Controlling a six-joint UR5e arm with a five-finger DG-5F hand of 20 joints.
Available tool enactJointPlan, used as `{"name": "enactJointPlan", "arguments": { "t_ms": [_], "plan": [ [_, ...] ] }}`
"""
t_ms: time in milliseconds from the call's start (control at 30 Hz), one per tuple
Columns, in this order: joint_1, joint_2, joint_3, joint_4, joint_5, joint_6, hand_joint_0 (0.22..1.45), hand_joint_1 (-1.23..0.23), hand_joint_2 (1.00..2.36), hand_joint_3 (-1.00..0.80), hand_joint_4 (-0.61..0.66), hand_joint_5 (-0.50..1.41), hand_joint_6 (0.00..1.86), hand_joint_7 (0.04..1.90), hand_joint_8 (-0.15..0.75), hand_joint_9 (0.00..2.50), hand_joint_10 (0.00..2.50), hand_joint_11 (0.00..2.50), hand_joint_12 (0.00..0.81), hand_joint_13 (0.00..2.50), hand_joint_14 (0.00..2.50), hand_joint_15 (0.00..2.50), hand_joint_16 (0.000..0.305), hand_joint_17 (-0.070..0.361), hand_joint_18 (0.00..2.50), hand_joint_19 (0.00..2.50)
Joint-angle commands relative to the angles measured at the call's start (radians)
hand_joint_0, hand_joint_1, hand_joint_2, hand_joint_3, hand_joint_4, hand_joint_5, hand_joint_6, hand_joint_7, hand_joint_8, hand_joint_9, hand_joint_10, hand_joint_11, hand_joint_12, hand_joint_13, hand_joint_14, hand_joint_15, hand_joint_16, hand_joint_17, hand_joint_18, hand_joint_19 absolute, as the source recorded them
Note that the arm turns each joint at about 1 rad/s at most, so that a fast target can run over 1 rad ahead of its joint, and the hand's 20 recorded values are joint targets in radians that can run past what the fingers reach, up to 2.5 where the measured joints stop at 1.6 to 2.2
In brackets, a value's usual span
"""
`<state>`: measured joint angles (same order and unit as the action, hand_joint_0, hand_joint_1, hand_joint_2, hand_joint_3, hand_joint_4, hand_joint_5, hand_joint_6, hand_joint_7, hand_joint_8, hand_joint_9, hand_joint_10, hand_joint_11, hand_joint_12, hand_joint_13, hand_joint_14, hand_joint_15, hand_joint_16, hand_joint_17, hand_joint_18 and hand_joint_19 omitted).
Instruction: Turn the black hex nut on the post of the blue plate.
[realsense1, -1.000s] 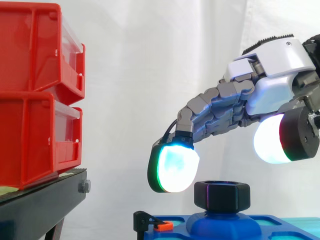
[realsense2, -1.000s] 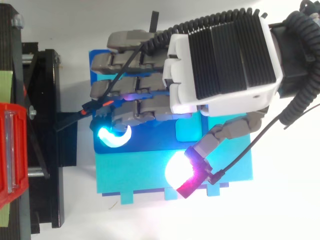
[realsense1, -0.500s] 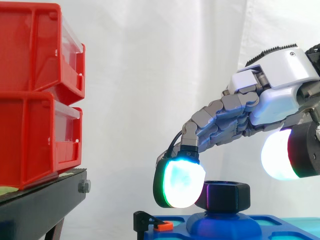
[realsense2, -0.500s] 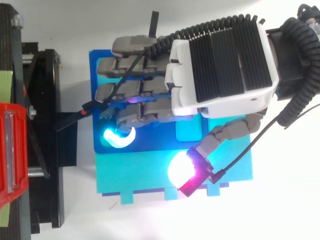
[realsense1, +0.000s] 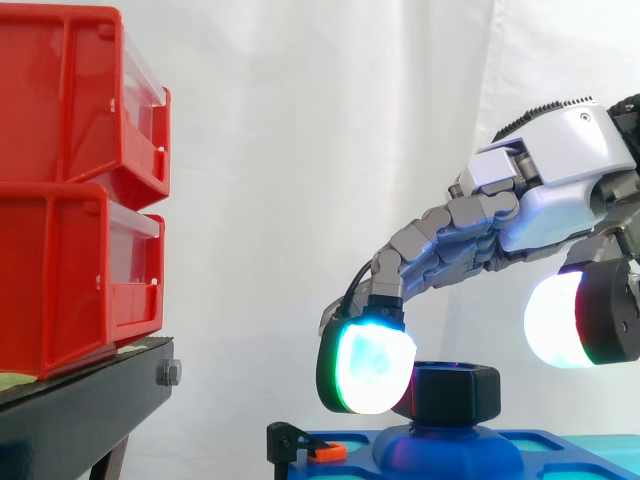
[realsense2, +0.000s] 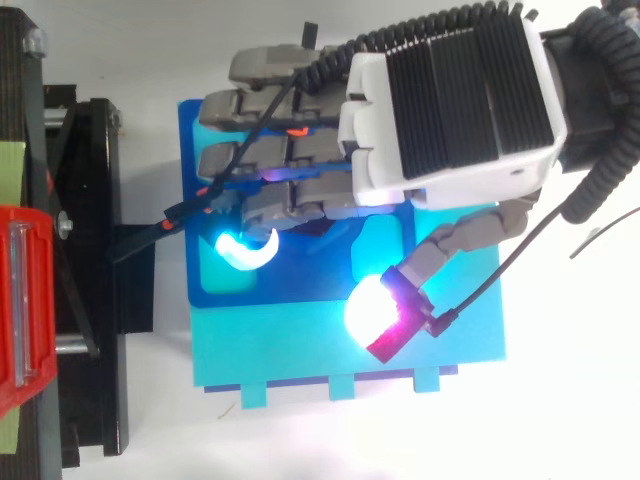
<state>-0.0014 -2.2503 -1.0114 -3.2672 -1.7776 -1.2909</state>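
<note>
Change: lower than a second ago, the hand (realsense1: 560, 190) has brought its leading fingertip pad (realsense1: 372, 367) down from above and left of the black hex nut (realsense1: 458, 393) to the nut's level. In the side view the pad now overlaps the nut's left edge. In the top view the thumb pad (realsense2: 375, 305) has drawn nearer the fingers.
Hand: fingers reach forward side by side and bend downward over the nut, with the thumb held apart and nothing pinched. Whether the leading pad touches the nut cannot be told.
Nut: it sits on the blue post (realsense1: 445, 445) rising from the blue plate (realsense1: 560, 450), low in the side view. From above, the fingers cover it.
Writing: a pale green strip (realsense2: 8, 175) lies at the stand's far left in the top view. Any print on it is too small to tell.
Edges: the plate's left edge lies near the black stand (realsense1: 80, 410), with a black-and-orange clip (realsense1: 310, 447) at that edge. A cyan plate (realsense2: 260, 350) juts out beyond the blue one.
Open room: the nut's top and right side stand free, with the thumb pad hanging above and to the right, apart from it. Between the red bins (realsense1: 70, 190) and the fingers is plain white curtain (realsense1: 300, 150).
</note>
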Motion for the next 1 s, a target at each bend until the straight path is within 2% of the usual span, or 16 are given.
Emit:
{"name": "enactJointPlan", "arguments": {
  "t_ms": [0, 267, 400, 567, 700, 967],
  "plan": [
    [-0.011, 0.000, -0.001, 0.000, -0.011, -0.007, 0.44, -0.55, 1.00, -0.50, 0.14, -0.22, 0.50, 0.75, 0.182, 0.26, 0.00, 0.00, 0.307, 0.08, 0.00, 0.05, 0.043, 0.097, 0.00, 0.08],
    [-0.032, 0.000, 0.001, 0.000, -0.034, -0.025, 0.43, -0.55, 1.00, -0.50, 0.14, -0.22, 0.50, 0.75, 0.182, 0.26, 0.00, 0.00, 0.308, 0.09, 0.00, 0.06, 0.043, 0.098, 0.00, 0.08],
    [-0.052, 0.000, -0.001, 0.001, -0.059, -0.042, 0.43, -0.55, 1.00, -0.50, 0.14, -0.22, 0.50, 0.75, 0.182, 0.27, 0.00, 0.00, 0.307, 0.09, 0.00, 0.05, 0.044, 0.098, 0.00, 0.09],
    [-0.066, 0.000, 0.001, 0.001, -0.072, -0.054, 0.44, -0.55, 1.00, -0.50, 0.14, -0.22, 0.50, 0.74, 0.182, 0.27, 0.00, 0.00, 0.307, 0.09, 0.00, 0.06, 0.044, 0.098, 0.00, 0.09],
    [-0.084, 0.000, 0.001, 0.000, -0.092, -0.064, 0.44, -0.55, 1.00, -0.50, 0.14, -0.22, 0.50, 0.75, 0.181, 0.27, 0.00, 0.00, 0.306, 0.09, 0.00, 0.06, 0.044, 0.099, 0.00, 0.09],
    [-0.086, 0.000, -0.001, -0.006, -0.094, -0.064, 0.43, -0.55, 1.00, -0.50, 0.14, -0.22, 0.50, 0.75, 0.182, 0.27, 0.00, 0.00, 0.305, 0.09, 0.00, 0.05, 0.044, 0.099, 0.00, 0.09]
  ]
}}
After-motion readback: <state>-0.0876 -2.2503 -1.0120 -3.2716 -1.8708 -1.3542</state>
